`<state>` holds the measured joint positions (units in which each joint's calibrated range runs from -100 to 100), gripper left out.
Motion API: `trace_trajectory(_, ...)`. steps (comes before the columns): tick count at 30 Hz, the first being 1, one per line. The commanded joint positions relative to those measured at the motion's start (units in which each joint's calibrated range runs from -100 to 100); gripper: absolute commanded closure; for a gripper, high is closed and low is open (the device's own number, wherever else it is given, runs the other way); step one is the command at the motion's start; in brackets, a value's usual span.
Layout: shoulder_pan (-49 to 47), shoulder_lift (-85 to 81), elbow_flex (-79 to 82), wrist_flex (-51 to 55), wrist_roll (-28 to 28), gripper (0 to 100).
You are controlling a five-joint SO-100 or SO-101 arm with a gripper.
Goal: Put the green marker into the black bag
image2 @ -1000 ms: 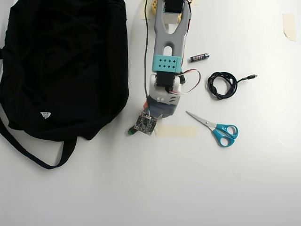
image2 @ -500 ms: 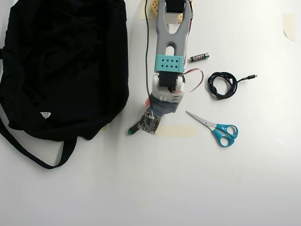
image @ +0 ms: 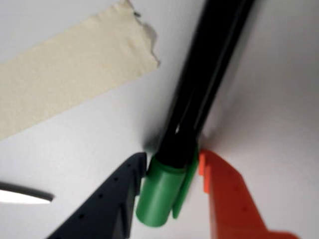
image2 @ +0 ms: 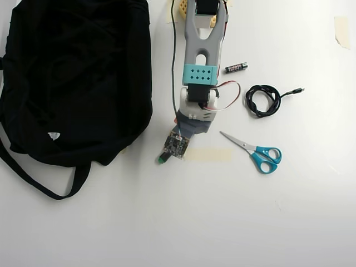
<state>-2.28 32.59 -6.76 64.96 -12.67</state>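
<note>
In the wrist view the green marker (image: 199, 84) has a black barrel running up and to the right, with its green cap (image: 159, 191) at the bottom. My gripper (image: 172, 158) is shut on the cap, the dark finger (image: 112, 199) pressing its left side and the orange finger (image: 224, 199) its right. From overhead only the marker's green end (image2: 162, 159) pokes out from under the wrist camera board (image2: 176, 144), which hides the fingers. The black bag (image2: 72, 78) lies to the left of the arm, about a hand's width from the marker. I cannot tell whether the marker is off the table.
A strip of beige tape (image2: 207, 154) is stuck on the table just right of the gripper. Blue-handled scissors (image2: 253, 150), a coiled black cable (image2: 262, 100) and a small battery (image2: 236, 68) lie to the right. The bag's strap (image2: 39, 183) loops out at lower left.
The marker's green end has swung a little to the right and down, closer under the wrist. The wrist has turned slightly with it. Nothing else has moved.
</note>
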Motion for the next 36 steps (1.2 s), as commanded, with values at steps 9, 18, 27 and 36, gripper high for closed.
trace_trajectory(9, -0.9, -0.5, -0.2, -1.2, -0.1, 98)
trace_trajectory(18, -0.8, -0.5, -0.2, -0.7, 0.2, 97)
trace_trajectory(27, -0.8, -0.6, -0.2, 0.6, 0.8, 82)
trace_trajectory(36, -0.4, -0.6, -0.2, 0.6, 0.9, 83)
